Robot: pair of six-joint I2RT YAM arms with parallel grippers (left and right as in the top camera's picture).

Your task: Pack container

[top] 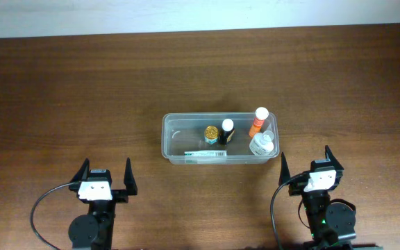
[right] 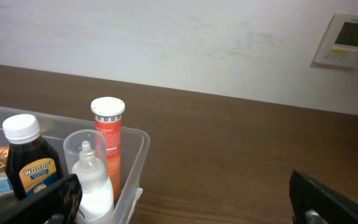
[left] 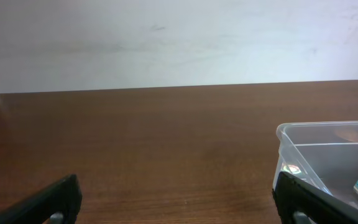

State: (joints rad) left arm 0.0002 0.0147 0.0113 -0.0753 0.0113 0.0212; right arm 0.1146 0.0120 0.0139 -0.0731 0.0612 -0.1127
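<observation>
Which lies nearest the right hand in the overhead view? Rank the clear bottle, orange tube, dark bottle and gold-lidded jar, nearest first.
From the right hand:
1. Clear bottle, near right corner of the container.
2. Orange tube, far right corner.
3. Dark bottle, middle.
4. Gold-lidded jar, just left of it.

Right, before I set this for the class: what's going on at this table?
Nothing is being handled at this moment. The left hand and the right hand are both open and empty, clear of the container. The container stands between and beyond them, already holding a dark bottle, an orange tube, a clear bottle and a gold-lidded jar.
</observation>
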